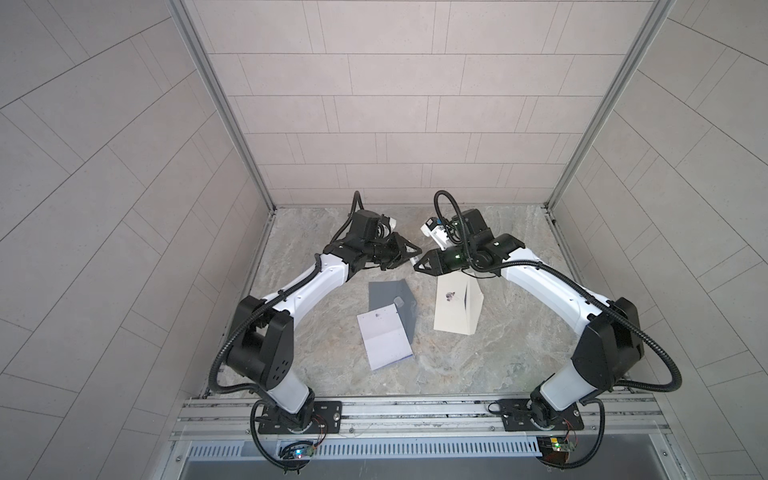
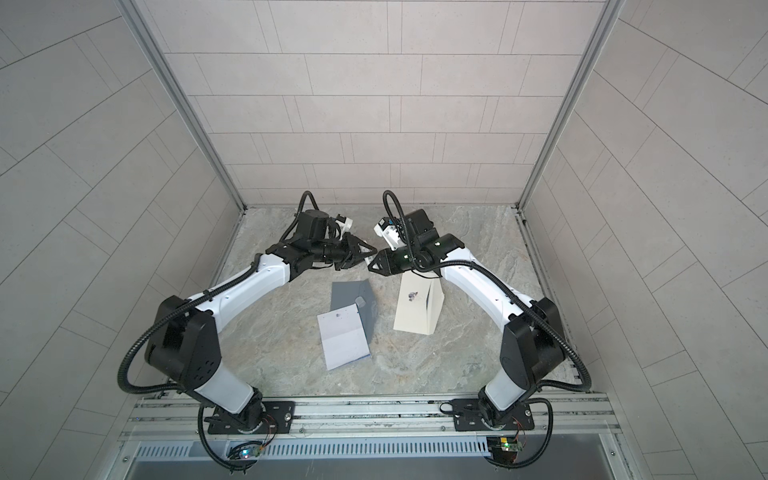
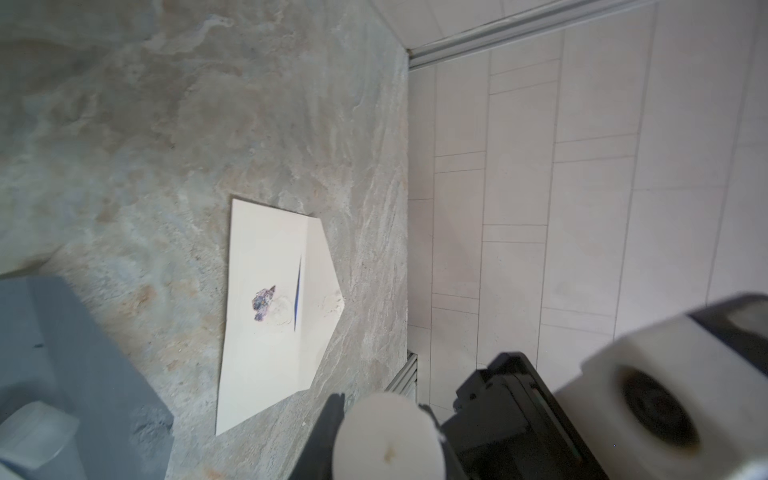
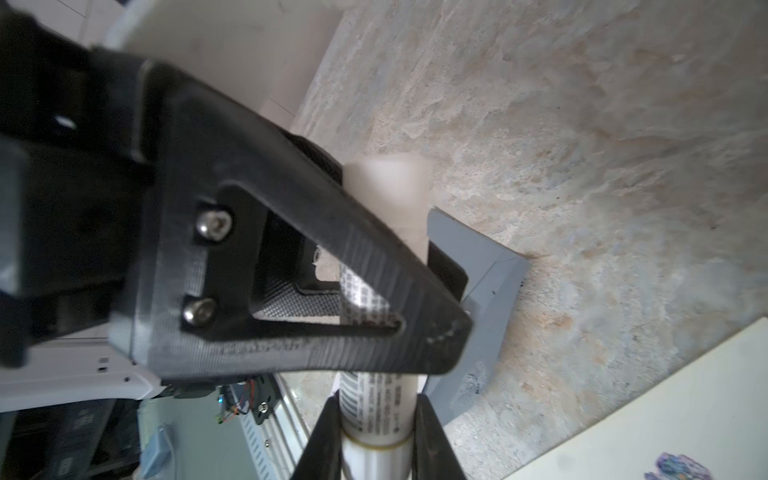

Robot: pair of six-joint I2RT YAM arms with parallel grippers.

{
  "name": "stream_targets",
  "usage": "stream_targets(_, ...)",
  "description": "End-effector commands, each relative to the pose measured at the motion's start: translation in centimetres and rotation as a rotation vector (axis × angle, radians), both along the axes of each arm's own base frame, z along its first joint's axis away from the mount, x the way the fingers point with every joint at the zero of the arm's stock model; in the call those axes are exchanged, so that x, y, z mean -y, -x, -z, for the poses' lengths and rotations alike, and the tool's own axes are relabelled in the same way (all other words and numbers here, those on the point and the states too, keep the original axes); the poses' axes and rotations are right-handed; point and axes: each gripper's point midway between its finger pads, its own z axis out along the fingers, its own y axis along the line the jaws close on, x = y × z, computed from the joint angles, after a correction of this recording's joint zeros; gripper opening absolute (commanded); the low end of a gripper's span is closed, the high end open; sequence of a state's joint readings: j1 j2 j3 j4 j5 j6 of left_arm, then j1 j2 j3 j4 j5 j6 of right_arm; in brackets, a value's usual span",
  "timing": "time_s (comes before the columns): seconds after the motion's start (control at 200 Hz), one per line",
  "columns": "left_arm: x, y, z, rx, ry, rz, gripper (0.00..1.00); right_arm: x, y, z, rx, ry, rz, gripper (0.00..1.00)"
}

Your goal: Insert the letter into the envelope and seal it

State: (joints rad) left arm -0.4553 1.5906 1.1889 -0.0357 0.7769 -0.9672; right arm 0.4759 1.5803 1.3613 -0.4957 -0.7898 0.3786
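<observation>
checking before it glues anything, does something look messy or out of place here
Yes. The cream envelope carries a purple smudge with pale stains by its open flap, like smeared residue. The white sheet lies askew, partly over the grey sheet, and a small translucent piece sits loose on that grey sheet.

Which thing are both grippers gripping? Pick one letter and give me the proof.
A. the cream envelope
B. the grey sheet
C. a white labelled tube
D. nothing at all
C: in the right wrist view the white labelled tube runs from between the fingers of the right gripper up into the left gripper, while the cream envelope and the grey sheet lie apart from both.
</observation>
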Motion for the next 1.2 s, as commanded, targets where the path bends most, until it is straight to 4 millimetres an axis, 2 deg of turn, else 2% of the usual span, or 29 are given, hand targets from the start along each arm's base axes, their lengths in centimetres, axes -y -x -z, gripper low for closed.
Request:
stream_targets(0.0,0.9,1.7,-8.2,0.377,0.210,0.121,0.00,-1.3,3.2,-5.7,0.010,-0.235,-0.157,0.00)
stream_targets(0.115,0.4,2.9,-9.2,0.503,0.278,0.130,0.00,-0.6,3.3,-6.7,0.032,-0.241,-0.146,0.00)
stream_targets(0.205,0.4,3.0,-9.1,0.504,0.266,0.144,0.00,0.7,2.2,-5.9,0.063,-0.122,-0.051,0.00)
stream_targets(0.23,0.3,3.0,-9.2,0.500,0.258,0.138,0.12,1.1,1.9,-5.7,0.077,-0.078,-0.019,0.00)
stream_targets(0.27,0.1,2.8,-9.3,0.500,0.243,0.117,0.43,2.1,1.1,-5.2,0.117,0.020,0.056,0.00)
stream_targets(0.285,0.1,2.6,-9.3,0.497,0.238,0.111,0.51,2.3,0.8,-5.1,0.132,0.053,0.079,0.00)
stream_targets(0.34,-0.2,2.3,-9.7,0.499,0.220,0.081,0.70,3.2,0.4,-4.8,0.181,0.152,0.137,0.00)
stream_targets(0.385,-0.5,1.9,-9.8,0.494,0.200,0.052,0.75,3.7,0.1,-4.6,0.223,0.230,0.179,0.00)
stream_targets(0.485,-1.0,1.0,-10.0,0.489,0.170,-0.010,0.75,3.9,0.0,-4.7,0.322,0.358,0.219,0.00)
stream_targets(0.59,-1.2,0.3,-9.8,0.475,0.158,-0.046,0.64,3.6,-0.1,-5.0,0.381,0.428,0.238,0.00)
stream_targets(0.756,-0.8,0.2,-8.7,0.443,0.146,-0.034,0.57,2.9,-0.4,-5.5,0.399,0.407,0.239,0.00)
stream_targets(1.096,0.1,0.6,-7.6,0.430,0.144,-0.018,0.57,-0.3,-1.1,-6.0,0.364,0.290,0.184,0.00)
stream_targets(1.141,0.3,0.5,-7.5,0.425,0.150,-0.020,0.55,-0.7,-1.1,-6.1,0.357,0.275,0.178,0.00)
stream_targets(1.191,0.4,0.5,-7.5,0.423,0.159,-0.018,0.44,-1.0,-1.1,-6.3,0.350,0.259,0.177,0.00)
